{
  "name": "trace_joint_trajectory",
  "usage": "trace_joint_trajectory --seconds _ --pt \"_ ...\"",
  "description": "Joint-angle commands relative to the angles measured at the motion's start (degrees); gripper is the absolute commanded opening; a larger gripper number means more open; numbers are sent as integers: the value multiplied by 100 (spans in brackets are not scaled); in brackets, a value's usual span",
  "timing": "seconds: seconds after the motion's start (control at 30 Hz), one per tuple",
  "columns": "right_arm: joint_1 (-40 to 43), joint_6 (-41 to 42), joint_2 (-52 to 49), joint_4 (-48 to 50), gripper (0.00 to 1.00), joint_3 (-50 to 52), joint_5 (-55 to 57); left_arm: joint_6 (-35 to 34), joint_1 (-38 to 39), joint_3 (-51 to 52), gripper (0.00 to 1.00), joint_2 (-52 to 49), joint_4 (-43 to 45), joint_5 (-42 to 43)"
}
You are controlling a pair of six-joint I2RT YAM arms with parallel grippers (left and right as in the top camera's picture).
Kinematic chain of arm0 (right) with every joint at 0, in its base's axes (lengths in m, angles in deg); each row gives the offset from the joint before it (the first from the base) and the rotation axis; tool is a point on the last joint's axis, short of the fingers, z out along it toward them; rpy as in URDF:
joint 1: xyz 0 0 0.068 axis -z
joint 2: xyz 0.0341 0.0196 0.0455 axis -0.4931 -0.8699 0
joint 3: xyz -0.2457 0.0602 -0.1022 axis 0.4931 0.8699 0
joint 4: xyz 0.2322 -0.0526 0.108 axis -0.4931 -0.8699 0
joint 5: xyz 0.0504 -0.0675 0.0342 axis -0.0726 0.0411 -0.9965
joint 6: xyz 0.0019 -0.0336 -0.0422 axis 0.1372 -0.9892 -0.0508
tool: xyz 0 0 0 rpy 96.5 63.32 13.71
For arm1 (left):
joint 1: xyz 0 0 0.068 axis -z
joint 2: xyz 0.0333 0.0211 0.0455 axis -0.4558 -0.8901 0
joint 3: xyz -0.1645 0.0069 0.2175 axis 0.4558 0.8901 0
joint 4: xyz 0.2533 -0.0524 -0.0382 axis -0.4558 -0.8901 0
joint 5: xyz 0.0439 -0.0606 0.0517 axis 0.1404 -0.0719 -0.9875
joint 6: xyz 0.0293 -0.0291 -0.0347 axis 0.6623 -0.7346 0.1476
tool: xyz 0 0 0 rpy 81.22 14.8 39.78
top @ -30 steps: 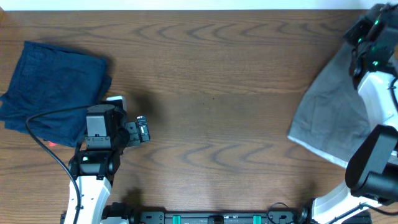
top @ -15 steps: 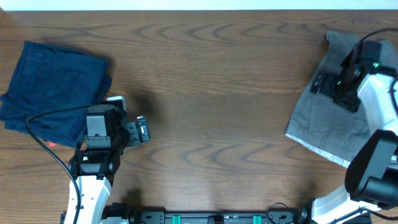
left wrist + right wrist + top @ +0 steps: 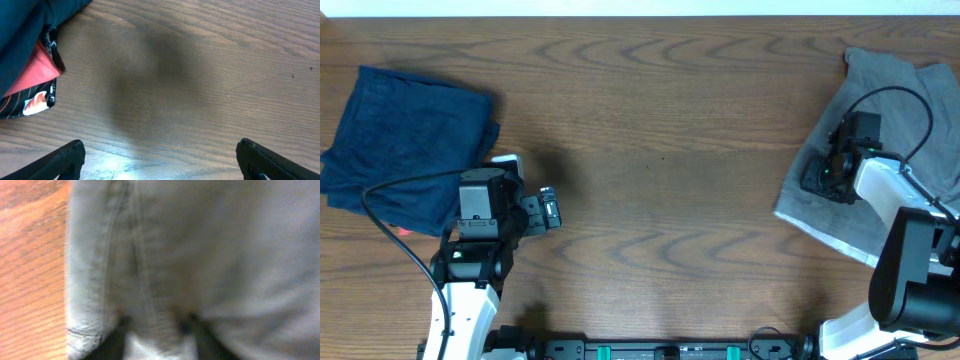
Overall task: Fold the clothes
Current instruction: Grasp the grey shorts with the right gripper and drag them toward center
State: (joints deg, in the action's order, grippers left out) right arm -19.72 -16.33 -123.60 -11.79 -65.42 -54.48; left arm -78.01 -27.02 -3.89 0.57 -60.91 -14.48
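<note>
The grey-khaki shorts [image 3: 885, 120] lie wrinkled at the table's right edge, with pale lining showing at the near edge. My right gripper [image 3: 817, 180] is at their left edge, low on the cloth. In the right wrist view the shorts [image 3: 210, 250] fill most of the frame, a stitched seam running down the middle. The right gripper [image 3: 157, 339] has a bunched fold of the cloth between its dark fingers [image 3: 114, 342]. My left gripper [image 3: 552, 210] is open and empty over bare wood at the left. Its fingertips [image 3: 65, 159] stand wide apart in the left wrist view.
A dark navy folded garment [image 3: 405, 130] lies at the far left. A small red item [image 3: 29, 75] pokes out from under it near the left arm. Bare wood [image 3: 660, 170] runs between the two arms.
My right gripper has moved from the far right corner leftward and toward the front, down onto the shorts' left edge. The left arm has not moved.
</note>
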Motion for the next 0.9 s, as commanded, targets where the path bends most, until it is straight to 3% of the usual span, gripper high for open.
trace_joint_trajectory --seconds 0.0,0.17,0.4,0.5,0.57,0.67,0.87 --pt "-306 181 -118 -20 1 225 -490 -35 -20 -122 98 -7 4 76" --pt "-973 382 -118 667 1 223 -1272 -35 -20 -122 98 -7 7 76" --pt "-2149 1665 -118 3482 1 219 -2052 -35 -20 -122 98 -7 7 76" --pt "-2664 1720 -118 4330 13 166 -2050 -35 -20 -122 98 -7 7 76" --pt "-2883 1513 -114 4382 19 70 -2048 -35 -20 -122 98 -7 7 76" --pt "-2916 1123 -39 3910 40 -72 -1945 -35 -20 -120 98 -7 33 79" --pt "-2267 754 632 2299 55 -166 -975 -282 -20 -122 98 -7 79 103"
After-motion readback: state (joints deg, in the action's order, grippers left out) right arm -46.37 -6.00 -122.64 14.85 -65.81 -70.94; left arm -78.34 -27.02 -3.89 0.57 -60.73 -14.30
